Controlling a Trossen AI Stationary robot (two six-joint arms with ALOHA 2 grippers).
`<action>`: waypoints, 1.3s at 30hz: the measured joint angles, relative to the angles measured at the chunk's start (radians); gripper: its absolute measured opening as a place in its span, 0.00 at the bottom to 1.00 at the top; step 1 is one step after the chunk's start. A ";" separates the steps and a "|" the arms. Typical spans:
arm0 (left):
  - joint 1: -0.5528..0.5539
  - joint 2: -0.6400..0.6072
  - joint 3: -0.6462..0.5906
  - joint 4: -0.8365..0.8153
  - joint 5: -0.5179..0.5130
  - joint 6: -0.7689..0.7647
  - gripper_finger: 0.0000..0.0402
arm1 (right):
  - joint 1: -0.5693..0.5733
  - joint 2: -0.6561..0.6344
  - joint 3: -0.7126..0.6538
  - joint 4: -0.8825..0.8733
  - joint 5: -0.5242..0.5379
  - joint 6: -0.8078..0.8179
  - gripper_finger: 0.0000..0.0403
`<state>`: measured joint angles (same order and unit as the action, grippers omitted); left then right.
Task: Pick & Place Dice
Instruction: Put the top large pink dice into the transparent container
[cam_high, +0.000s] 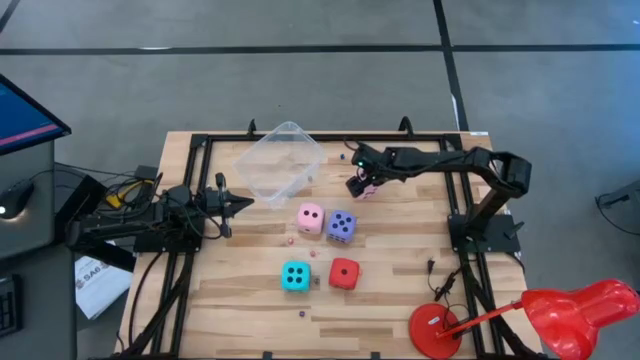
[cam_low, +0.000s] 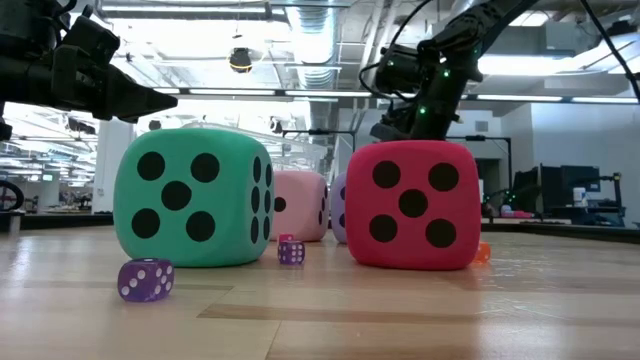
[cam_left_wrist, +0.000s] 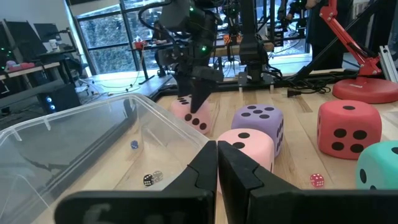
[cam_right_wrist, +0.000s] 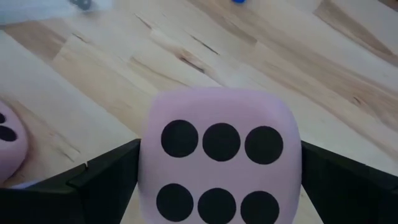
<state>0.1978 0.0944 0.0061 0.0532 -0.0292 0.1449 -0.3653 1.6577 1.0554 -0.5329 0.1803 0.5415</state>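
My right gripper (cam_high: 362, 186) is open around a pale pink die (cam_right_wrist: 221, 155) just right of the clear tub (cam_high: 280, 160), at the table's far middle. A second pink die (cam_high: 311, 217), a violet die (cam_high: 341, 226), a cyan die (cam_high: 295, 276) and a red die (cam_high: 344, 273) rest flat on the wood mid-table. My left gripper (cam_high: 245, 204) hovers shut and level at the tub's near left corner, touching nothing. My right gripper straddles the pink die, one finger beside each of two opposite sides (cam_right_wrist: 149, 168). The fingers slant steeply down from the table's right and far side. The six-pip face (cam_right_wrist: 217, 143) looks back at the wrist. Whether the die is clear of the table I cannot tell.
Tiny dice are scattered on the wood (cam_low: 146, 279) and inside the tub (cam_left_wrist: 148, 180). A red desk lamp (cam_high: 560, 315) stands at the near right corner. Black frame rails (cam_high: 200, 180) run along the table's sides.
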 joint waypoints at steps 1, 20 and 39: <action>0.000 0.000 0.000 0.000 0.000 0.000 0.01 | 0.001 0.000 0.000 0.000 0.000 0.000 0.99; 0.000 0.000 0.000 0.000 0.000 0.000 0.01 | -0.008 -0.002 0.019 -0.017 0.000 -0.020 0.91; 0.000 0.000 0.000 0.000 0.000 0.000 0.01 | -0.049 -0.005 0.446 -0.029 0.010 -0.353 0.89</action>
<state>0.1976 0.0946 0.0061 0.0530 -0.0295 0.1449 -0.4139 1.6522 1.5011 -0.5621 0.1907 0.1884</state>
